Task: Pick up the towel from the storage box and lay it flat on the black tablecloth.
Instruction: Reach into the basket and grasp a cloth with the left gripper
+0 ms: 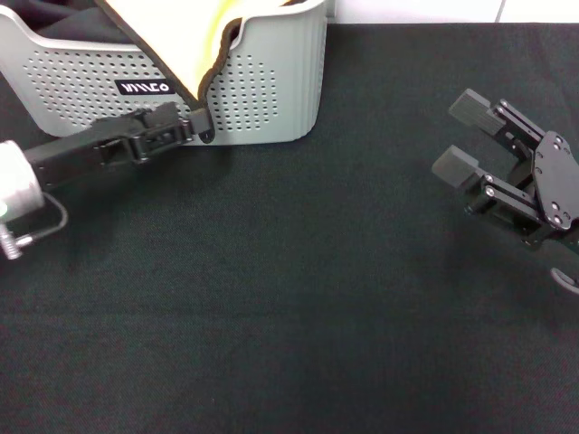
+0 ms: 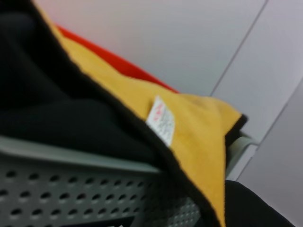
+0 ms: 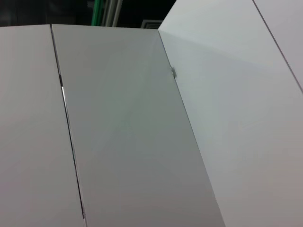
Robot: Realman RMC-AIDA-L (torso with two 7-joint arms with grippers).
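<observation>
Currently: yellow fuzzy towel with black stitched edging [image 1: 185, 41] draped over front wall of light grey perforated plastic storage box [image 1: 271, 86] | left gripper [image 1: 201, 122] clamped on its corner | right gripper [image 1: 463, 137] spread apart above matte black tablecloth [image 1: 298, 289].

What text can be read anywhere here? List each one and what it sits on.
White letters on the black label on the storage box: too blurred to read for certain.
Small white tag sewn on the yellow face of the towel: reddish print, too blurred to read.
Nothing else carries text.
</observation>
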